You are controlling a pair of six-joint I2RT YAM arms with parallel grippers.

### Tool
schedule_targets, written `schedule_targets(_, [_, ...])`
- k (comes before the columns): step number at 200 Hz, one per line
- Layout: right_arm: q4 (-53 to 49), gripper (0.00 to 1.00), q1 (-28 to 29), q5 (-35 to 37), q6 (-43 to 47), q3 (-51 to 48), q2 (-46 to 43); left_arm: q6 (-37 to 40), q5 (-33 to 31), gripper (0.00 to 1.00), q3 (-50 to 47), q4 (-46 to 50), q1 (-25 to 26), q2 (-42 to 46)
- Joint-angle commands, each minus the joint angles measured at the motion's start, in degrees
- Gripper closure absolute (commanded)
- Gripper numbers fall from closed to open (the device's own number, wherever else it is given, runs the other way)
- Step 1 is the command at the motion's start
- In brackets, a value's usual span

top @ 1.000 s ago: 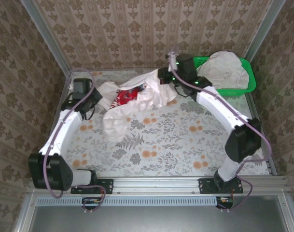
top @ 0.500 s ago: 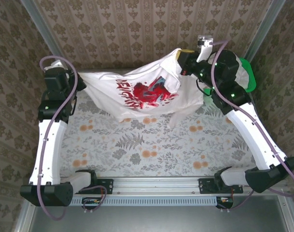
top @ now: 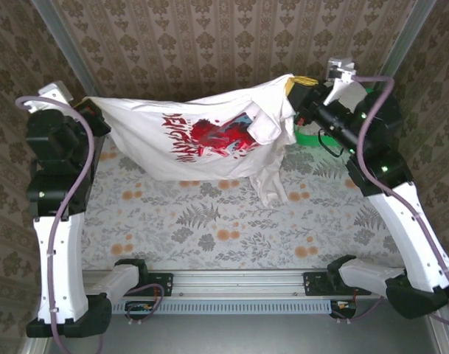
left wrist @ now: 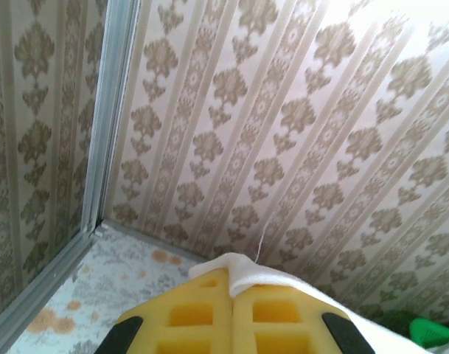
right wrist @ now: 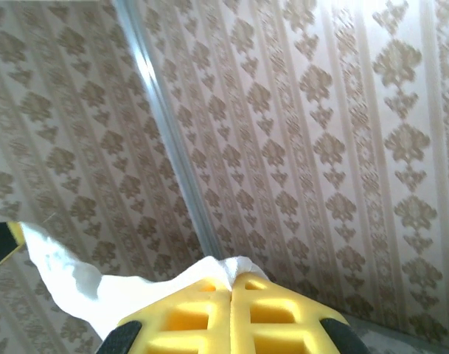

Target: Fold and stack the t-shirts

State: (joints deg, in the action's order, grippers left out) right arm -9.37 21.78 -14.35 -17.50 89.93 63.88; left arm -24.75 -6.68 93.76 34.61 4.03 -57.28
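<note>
The t-shirt hangs in the air over the far half of the table, stretched like a banner between the two arms. The left fingers are pressed together on a fold of white cloth at one top corner. The right fingers pinch the opposite corner the same way. Held high and wide, the shirt likely falls open under its own weight, ready to be laid flat for folding. A loose part dangles on the right, near the green basket.

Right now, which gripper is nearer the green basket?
The right gripper, shut on the t-shirt beside the green basket; the left gripper holds the shirt's other end, across the table.
</note>
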Motion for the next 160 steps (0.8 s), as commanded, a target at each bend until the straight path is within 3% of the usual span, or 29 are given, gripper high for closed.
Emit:
schedule_targets(1, [-0.1,1.0,-0.2,-5.6,2.3,4.4,-2.1,0.1,0.6,1.0,5.1,1.1,-0.7,0.9])
schedule_targets(32, [-2.5,1.0,0.4,-8.6,4.4,8.3,-3.1,-2.2,2.6,1.0,10.4,1.5,-0.6,0.4])
schedule_targets(75, [-4.7,1.0,0.4,-5.4,7.5,10.4,-1.5,-2.4,4.9,1.0,13.3,2.5,-0.6,-2.6])
schedule_targets(103, [-5.6,1.0,-0.7,-0.7,10.5,10.2,2.6,-1.7,5.1,1.0,6.4,0.6,-0.6,-4.0])
schedule_targets(160, [2.8,1.0,-4.4,-1.1,10.4,2.0,13.3,1.6,0.4,1.0,-12.2,-9.2,-1.1,-8.5])
